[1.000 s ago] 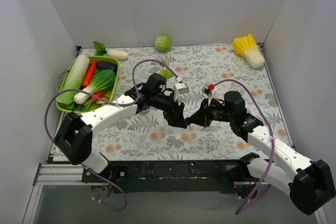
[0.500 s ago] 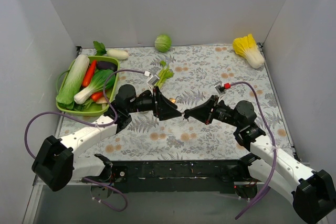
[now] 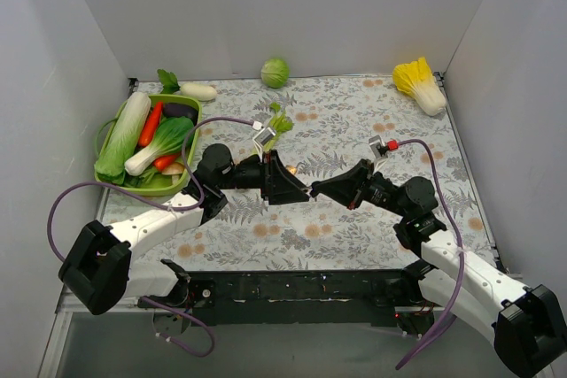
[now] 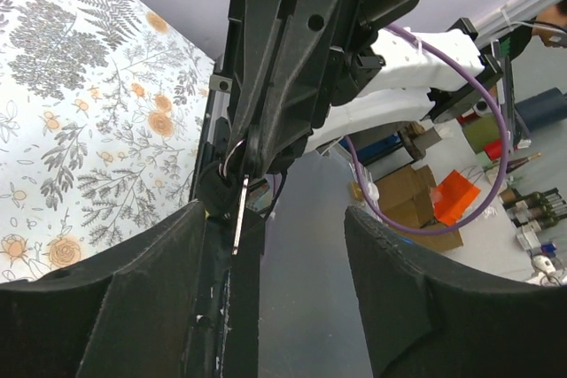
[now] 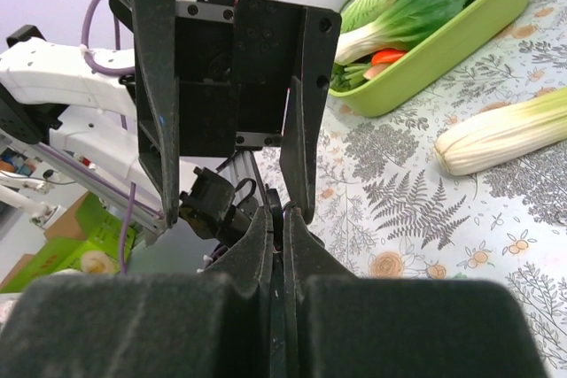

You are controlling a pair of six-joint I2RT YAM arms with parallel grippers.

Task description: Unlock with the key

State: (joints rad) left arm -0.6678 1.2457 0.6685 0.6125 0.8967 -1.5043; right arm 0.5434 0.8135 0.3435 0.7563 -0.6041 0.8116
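The key is pinched by its black head in my right gripper (image 3: pixel 316 190), which is shut on it (image 5: pixel 280 216). In the left wrist view the key's thin silvery blade (image 4: pixel 239 215) hangs below the right gripper's tips, with a wire ring above it. My left gripper (image 3: pixel 299 189) faces the right one tip to tip over the middle of the flowered cloth. Its jaws are wide open and empty (image 4: pixel 275 219), and the blade hangs just beyond the left finger (image 4: pixel 133 298). I cannot make out a padlock in any view.
A green basket (image 3: pixel 191 123) of vegetables sits at the back left, and it also shows in the right wrist view (image 5: pixel 443 50). A celery stalk (image 3: pixel 279 126) lies behind the left gripper. A green cabbage (image 3: pixel 275 71) and a yellow cabbage (image 3: pixel 421 84) lie along the back wall.
Since one second ago both arms have drawn their elbows back and stretched out, and the meeting gripper tips sit slightly farther from the near edge. Since half a second ago almost nothing has moved.
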